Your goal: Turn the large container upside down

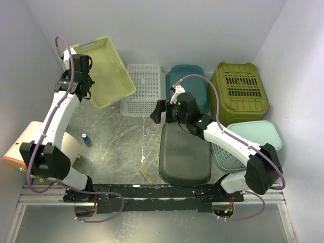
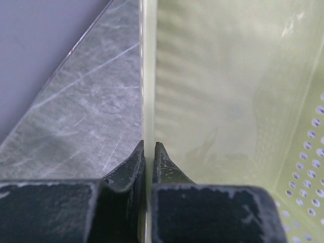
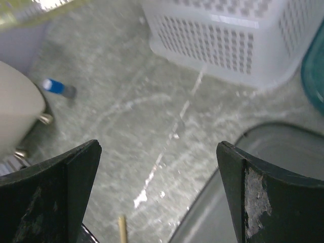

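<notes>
Top external showed the bin [image 1: 104,71] tilted at upper left (flip seemingly half done), left gripper [image 2: 148,147] pinching its wall. Right gripper [image 3: 158,147] gaped, empty.

White arms [image 1: 56,112], blk joints [image 1: 50,158], purple cables [image 1: 192,76].

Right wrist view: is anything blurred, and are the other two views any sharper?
Right wrist: the white basket reads clearly, but the blue-capped bottle is soft. Left wrist: the green tray is so close that it looks hazy. Top external: evenly lit and sharp.
</notes>
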Controlling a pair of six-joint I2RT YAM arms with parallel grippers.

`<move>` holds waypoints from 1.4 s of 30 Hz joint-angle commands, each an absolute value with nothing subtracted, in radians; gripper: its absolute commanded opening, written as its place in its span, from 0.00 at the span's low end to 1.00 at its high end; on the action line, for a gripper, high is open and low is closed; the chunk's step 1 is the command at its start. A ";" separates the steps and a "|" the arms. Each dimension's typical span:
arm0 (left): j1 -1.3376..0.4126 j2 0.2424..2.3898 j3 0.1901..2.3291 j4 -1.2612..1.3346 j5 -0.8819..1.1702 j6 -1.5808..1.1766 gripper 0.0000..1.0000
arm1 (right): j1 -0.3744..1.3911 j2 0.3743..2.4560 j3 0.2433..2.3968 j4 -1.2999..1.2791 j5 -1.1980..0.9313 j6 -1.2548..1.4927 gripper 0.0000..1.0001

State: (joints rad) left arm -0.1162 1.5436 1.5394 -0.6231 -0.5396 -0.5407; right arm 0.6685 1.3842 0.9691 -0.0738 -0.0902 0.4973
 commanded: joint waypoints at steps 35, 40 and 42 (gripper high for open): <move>-0.341 1.260 0.966 -0.813 0.058 -0.439 0.32 | 0.661 1.056 1.007 -0.296 0.635 0.437 1.00; -0.341 1.233 1.147 -0.935 -0.091 -0.428 0.97 | 0.662 1.045 1.007 -0.307 0.633 0.436 1.00; -0.351 1.221 1.214 -0.920 -0.087 -0.420 0.98 | 0.661 1.037 0.982 -0.299 0.634 0.436 1.00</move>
